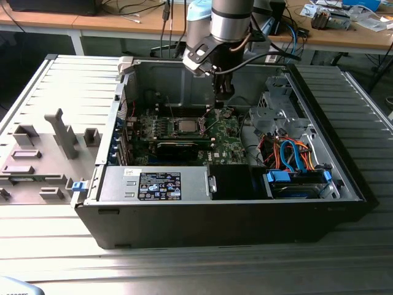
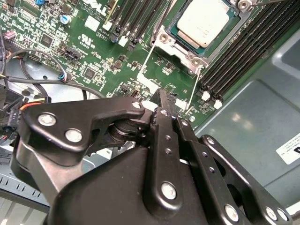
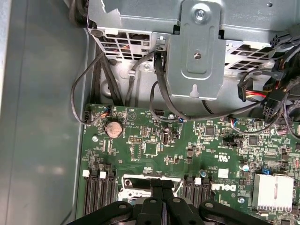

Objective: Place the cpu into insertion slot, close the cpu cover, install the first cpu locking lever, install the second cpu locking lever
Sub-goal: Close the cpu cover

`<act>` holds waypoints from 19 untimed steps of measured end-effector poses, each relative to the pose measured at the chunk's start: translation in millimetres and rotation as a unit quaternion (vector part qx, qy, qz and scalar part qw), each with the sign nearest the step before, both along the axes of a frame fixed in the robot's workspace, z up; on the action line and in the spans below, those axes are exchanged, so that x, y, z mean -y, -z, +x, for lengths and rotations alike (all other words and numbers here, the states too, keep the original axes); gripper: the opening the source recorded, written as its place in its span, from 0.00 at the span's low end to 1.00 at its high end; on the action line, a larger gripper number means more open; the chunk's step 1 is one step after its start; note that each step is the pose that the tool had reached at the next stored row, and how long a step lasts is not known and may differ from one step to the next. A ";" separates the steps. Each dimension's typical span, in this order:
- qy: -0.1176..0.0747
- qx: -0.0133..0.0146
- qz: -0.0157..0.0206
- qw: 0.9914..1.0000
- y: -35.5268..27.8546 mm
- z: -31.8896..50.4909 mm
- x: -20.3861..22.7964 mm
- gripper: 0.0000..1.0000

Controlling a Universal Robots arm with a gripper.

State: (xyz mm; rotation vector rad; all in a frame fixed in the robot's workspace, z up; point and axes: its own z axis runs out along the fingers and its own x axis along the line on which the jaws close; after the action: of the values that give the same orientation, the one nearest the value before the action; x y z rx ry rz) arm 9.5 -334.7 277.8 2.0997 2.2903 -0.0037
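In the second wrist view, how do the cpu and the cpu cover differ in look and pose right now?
The cpu is a solid pale silver-grey square; the cpu cover is a thin metal frame with an open centre. The cpu sits in the middle, while the cpu cover runs around its edges. Both appear to lie flat against the motherboard, squared up with each other.

In the second wrist view the picture's edge cuts off the cpu (image 2: 206,21), and the gripper (image 2: 165,99) hides part of the motherboard (image 2: 93,61). In the first wrist view it partly covers the socket (image 3: 131,185).
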 end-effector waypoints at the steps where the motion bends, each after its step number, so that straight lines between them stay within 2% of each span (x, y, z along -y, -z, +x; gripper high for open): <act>1: 0.000 0.000 0.000 1.000 0.1 0.3 -0.1 0.11; 8: 0.002 -0.001 0.002 1.000 2.1 6.1 -0.3 0.11; 17: 0.003 -0.007 0.002 1.000 10.0 19.0 -0.9 0.11; 19: 0.003 -0.010 0.002 1.000 13.2 22.8 -1.2 0.11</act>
State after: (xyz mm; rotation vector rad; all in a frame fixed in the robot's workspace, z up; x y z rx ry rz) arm 32.3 -333.5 264.6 2.1171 2.2975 -0.0190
